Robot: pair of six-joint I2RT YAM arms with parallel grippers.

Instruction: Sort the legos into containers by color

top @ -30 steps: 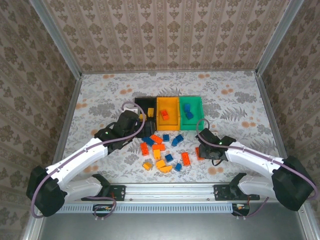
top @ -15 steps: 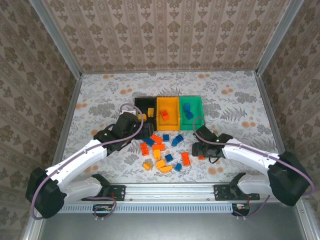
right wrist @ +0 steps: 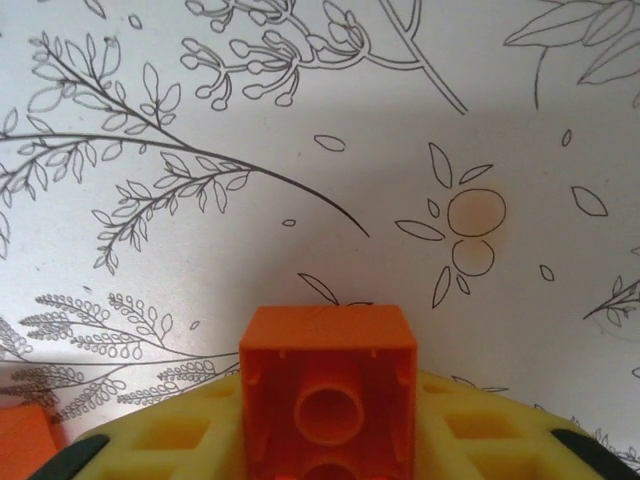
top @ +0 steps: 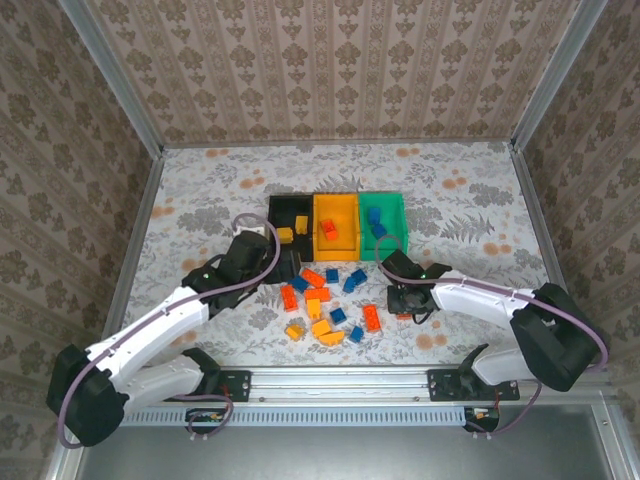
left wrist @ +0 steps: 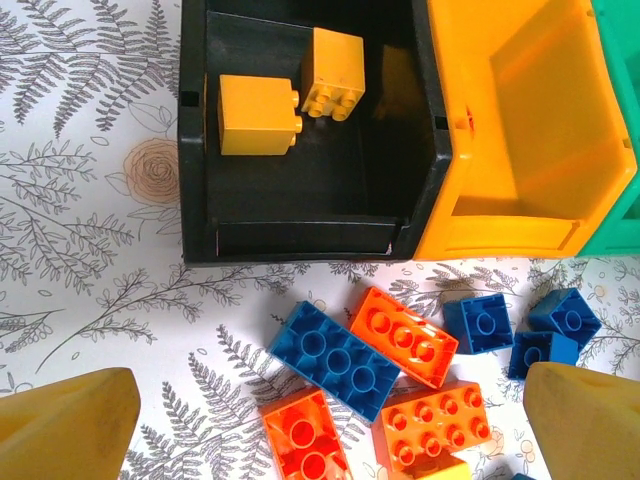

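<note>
Right hand (right wrist: 328, 435) is clamped on a red-orange brick (right wrist: 328, 370), pinched btwn its yellow pads (right wrist: 200, 425) w/ the hollow underside facing the wrist cam. From above, that hand (top: 404, 298) sits low at the right edge of the loose pile (top: 325, 300); can't tell if the brick is clear of the surface (right wrist: 520, 320) yet. Step in hand, as I read it: carry this brick to the orange bin (top: 335, 197). To do it well: lift straight up first, high enough to clear the bin walls, then swing left and forward, and let go low over the bin so nothing bounces out. The grip looks centred, but prob. worth moving slowly, since the brick is small. In the way: blue bricks (top: 353, 280) just left of the hand, and the green bin (top: 383, 196) directly beyond it, so a low diagonal path risks clipping its near corner. Left hand (left wrist: 330, 440) hangs wide open, holding nothing, over the pile's far end, i.e. a long blue brick (left wrist: 335, 355) and its neighbours. It hangs just short of the black bin (left wrist: 300, 242), which holds two yellow bricks (left wrist: 258, 115). That bin touches the orange one, so the arms could crowd there. Farther back, the orange bin holds a red-orange piece (top: 328, 227) and the green bin has blue ones (top: 375, 218).
</note>
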